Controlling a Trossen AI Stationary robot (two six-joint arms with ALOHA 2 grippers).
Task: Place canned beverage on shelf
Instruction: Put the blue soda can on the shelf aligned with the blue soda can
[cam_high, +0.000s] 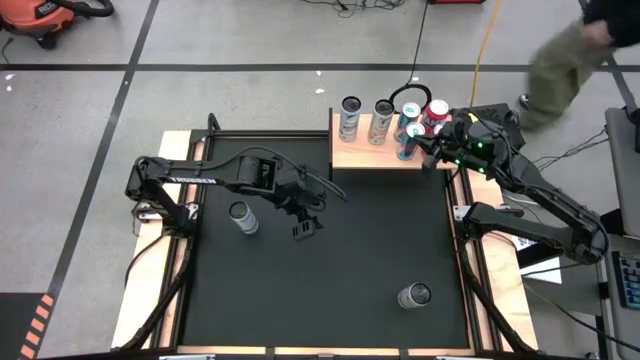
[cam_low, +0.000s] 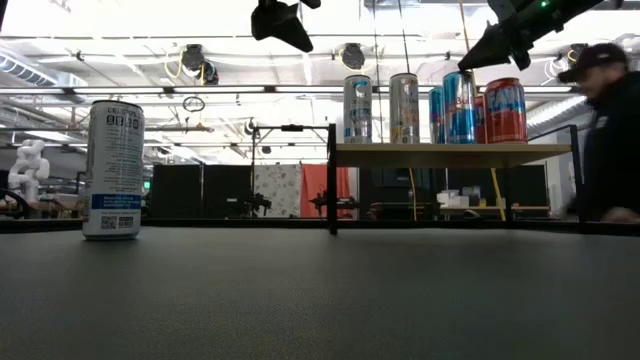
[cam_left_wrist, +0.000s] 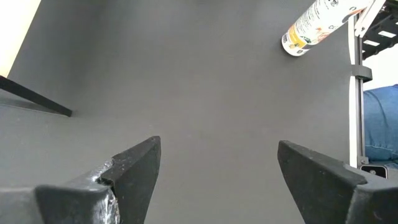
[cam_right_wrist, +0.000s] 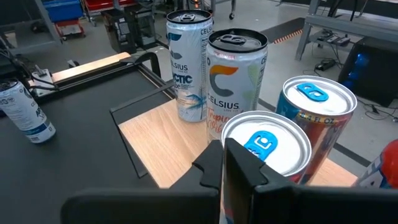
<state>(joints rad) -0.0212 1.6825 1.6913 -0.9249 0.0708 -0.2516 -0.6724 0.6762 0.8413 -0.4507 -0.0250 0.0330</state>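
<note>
Right claw (cam_right_wrist: 225, 163) clenched, empty, just above blue can (cam_right_wrist: 267, 144) on shelf (cam_high: 360, 153), left claw (cam_high: 305, 228) spread over mat.

Left arm stretched across the surface's middle, left claw (cam_high: 303, 226) raised above it, fingers (cam_left_wrist: 134, 163) spread wide and empty, right arm reaching toward the far right corner, right claw (cam_high: 432, 147) with fingers pressed together

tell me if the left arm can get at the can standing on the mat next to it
Probably yes. The left gripper hangs open above the mat, and the upright can stands alone beside the arm with nothing between them. The right gripper is away at the shelf.
</note>
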